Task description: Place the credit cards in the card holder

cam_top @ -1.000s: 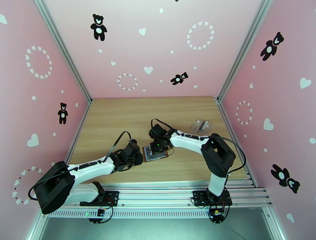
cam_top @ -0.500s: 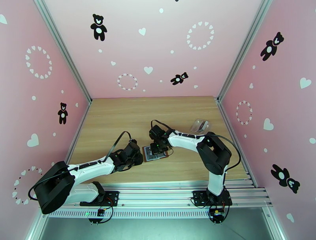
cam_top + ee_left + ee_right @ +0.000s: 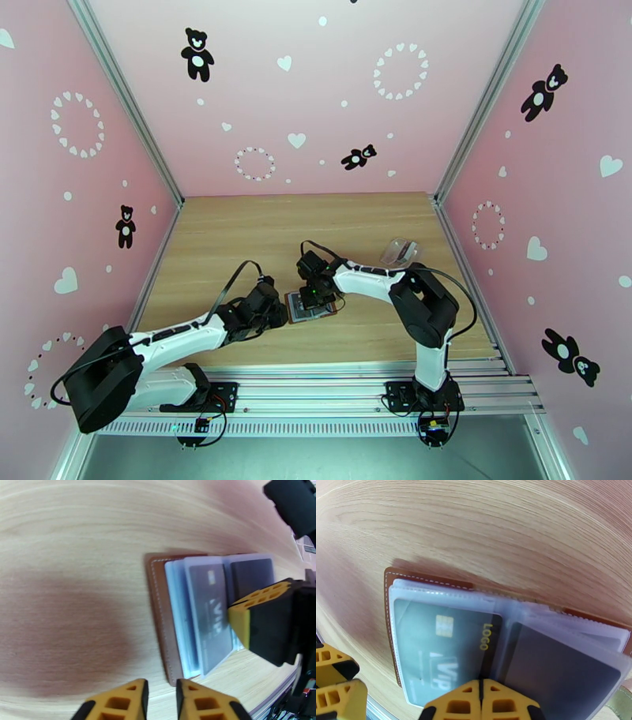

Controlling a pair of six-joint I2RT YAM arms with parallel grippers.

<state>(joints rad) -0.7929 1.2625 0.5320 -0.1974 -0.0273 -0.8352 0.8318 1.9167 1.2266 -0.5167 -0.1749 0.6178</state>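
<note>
Card holder (image 3: 388, 610) lies open & flat on the wood table (image 3: 237, 237), about mid-table, a bit toward the near edge. Its long side runs left-right, brown cover down, clear pockets up. Left pocket has a dark VIP card (image 3: 446, 645) w/ a gold chip, yellow "LOGO" at the edge by the fold, and pale "VIP". The card's long side goes across the holder's. Right pocket has a 2nd dark card (image 3: 561, 665). Right claw (image 3: 480, 701) is pressed together, tips on the holder's middle fold. Left claw (image 3: 162, 701) sits just left of the holder, fingers a little apart, nothing btwn them. Clear case (image 3: 399, 251) is far right, well apart.
</note>
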